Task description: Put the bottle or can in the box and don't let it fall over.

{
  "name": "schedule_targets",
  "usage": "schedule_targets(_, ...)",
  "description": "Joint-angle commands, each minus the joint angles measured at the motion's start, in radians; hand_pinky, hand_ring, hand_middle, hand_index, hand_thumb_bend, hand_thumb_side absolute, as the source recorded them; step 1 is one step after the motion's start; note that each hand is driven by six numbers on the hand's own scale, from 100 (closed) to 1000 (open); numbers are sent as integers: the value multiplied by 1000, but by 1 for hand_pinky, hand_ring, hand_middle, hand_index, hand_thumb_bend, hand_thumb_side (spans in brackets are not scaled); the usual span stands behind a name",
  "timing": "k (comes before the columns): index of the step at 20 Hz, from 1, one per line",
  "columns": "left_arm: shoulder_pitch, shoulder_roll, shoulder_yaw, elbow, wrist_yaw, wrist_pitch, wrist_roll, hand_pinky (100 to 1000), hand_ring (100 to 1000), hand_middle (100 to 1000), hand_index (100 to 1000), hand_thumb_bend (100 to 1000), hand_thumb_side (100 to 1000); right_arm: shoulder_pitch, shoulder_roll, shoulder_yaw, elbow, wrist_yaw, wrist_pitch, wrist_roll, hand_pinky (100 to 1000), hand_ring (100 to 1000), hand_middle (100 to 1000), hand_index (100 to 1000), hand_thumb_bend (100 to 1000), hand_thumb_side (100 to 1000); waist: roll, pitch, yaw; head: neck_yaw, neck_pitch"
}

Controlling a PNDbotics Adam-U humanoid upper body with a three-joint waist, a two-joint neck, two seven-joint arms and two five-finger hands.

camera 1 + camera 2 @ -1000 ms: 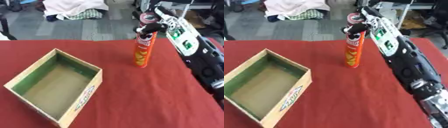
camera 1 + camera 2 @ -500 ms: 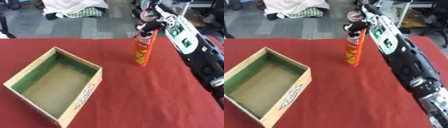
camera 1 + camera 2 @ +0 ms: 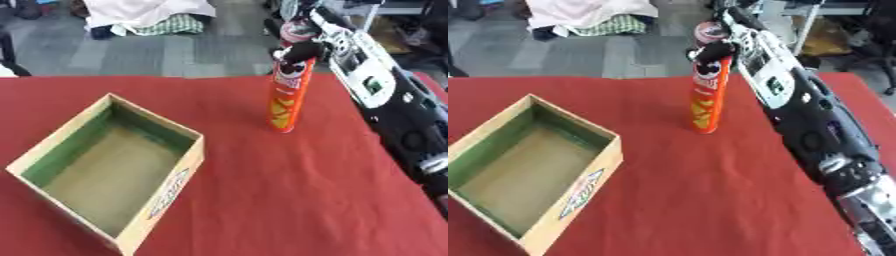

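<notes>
Can [image 3: 287, 95] standing as before, right hand [image 3: 296, 49] gripping top.

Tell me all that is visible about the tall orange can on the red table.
The orange can is a tall, slim tube with yellow and white print and a red lid. Its base meets the red tablecloth and it leans slightly, top to the right. The right hand grips its top. It is outside the open cardboard box, to the box's right.

A red cloth [image 3: 289, 200] covers the bench. Beyond its far edge lies grey floor [image 3: 184, 50], with a heap of white fabric [image 3: 149, 12] and a green checked piece [image 3: 171, 25] just beside it.
</notes>
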Motion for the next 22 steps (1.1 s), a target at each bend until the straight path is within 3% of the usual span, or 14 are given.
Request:
schedule_targets(1, -5, 29, 11, -17, 3, 2, -1, 813, 827, 784, 696, 636, 424, -11, -23, 0, -18, 13, -17, -4, 100, 431, 389, 430, 100, 100, 2, -15, -1, -1, 2)
schedule_targets(6, -5, 29, 12, -18, 2, 2, 0, 813, 827, 784, 696, 636, 424, -11, -24, 1, -16, 11, -23, -47, 100, 325, 243, 274, 100, 100, 1, -15, -2, -2, 3)
schedule_targets(13, -5, 31, 13, -19, 2, 1, 1, 814, 826, 784, 696, 637, 425, -14, -26, 0, -23, 14, -6, -96, 100, 280, 106, 173, 100, 100, 2, -16, -2, -3, 6)
schedule_targets(22, -4, 32, 15, -21, 0, 1, 2, 815, 826, 783, 696, 637, 424, -21, -31, -17, -110, -27, 33, -146, 100, 251, 100, 133, 100, 100, 4, -18, -4, -4, 11)
